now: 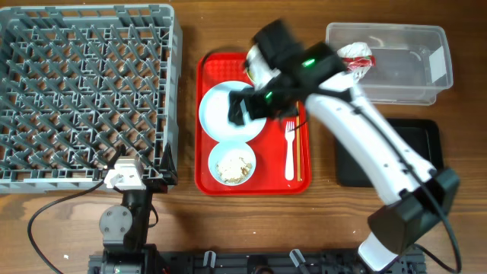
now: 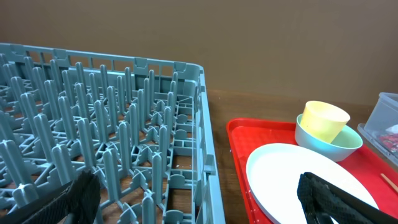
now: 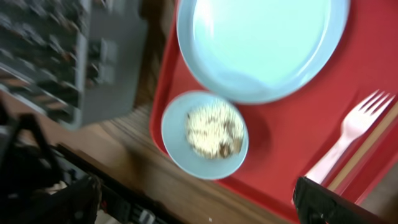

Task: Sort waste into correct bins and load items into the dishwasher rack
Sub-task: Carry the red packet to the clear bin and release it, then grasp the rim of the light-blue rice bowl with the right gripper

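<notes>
So the right gripper hangs spread wide over the white plate on the red tray, holding nothing. The left gripper is wide apart too, by the rack. The wrapper sits in the clear tub.

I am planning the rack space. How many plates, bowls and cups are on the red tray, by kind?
Plates: 1, the white plate
Bowls: 2, the light blue bowl and the pale green bowl
Cups: 1, the yellow cup
Total: 4
</notes>
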`<act>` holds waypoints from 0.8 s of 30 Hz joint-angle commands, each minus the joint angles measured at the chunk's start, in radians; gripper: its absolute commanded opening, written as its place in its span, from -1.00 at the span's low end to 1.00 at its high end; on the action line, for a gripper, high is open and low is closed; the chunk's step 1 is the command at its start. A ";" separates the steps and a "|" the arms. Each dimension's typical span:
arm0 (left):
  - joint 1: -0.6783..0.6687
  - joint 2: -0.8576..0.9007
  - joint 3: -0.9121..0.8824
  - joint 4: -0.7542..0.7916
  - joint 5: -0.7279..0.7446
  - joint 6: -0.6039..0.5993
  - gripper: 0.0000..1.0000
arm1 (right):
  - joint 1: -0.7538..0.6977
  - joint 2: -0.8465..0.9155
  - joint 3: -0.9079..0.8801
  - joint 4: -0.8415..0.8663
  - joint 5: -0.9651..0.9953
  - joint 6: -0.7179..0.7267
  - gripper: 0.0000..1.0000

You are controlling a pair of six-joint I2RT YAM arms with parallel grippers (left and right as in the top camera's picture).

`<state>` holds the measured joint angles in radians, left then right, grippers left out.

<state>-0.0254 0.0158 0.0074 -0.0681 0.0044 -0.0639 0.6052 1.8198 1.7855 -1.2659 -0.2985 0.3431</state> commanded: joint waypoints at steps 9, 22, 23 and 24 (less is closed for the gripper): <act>-0.005 -0.003 -0.002 -0.005 -0.010 0.016 1.00 | 0.261 0.014 -0.087 0.028 0.164 0.135 0.02; -0.005 -0.003 -0.002 -0.005 -0.010 0.016 1.00 | 0.370 0.124 -0.232 0.344 0.284 0.455 -0.01; -0.005 -0.003 -0.002 -0.005 -0.010 0.016 1.00 | 0.370 0.134 -0.232 0.357 0.288 0.474 -0.01; -0.005 -0.003 -0.002 -0.005 -0.010 0.016 1.00 | 0.370 0.140 -0.232 0.373 0.292 0.487 -0.02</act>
<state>-0.0254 0.0158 0.0074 -0.0681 0.0044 -0.0639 0.9783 1.9297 1.5581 -0.9203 -0.0616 0.7567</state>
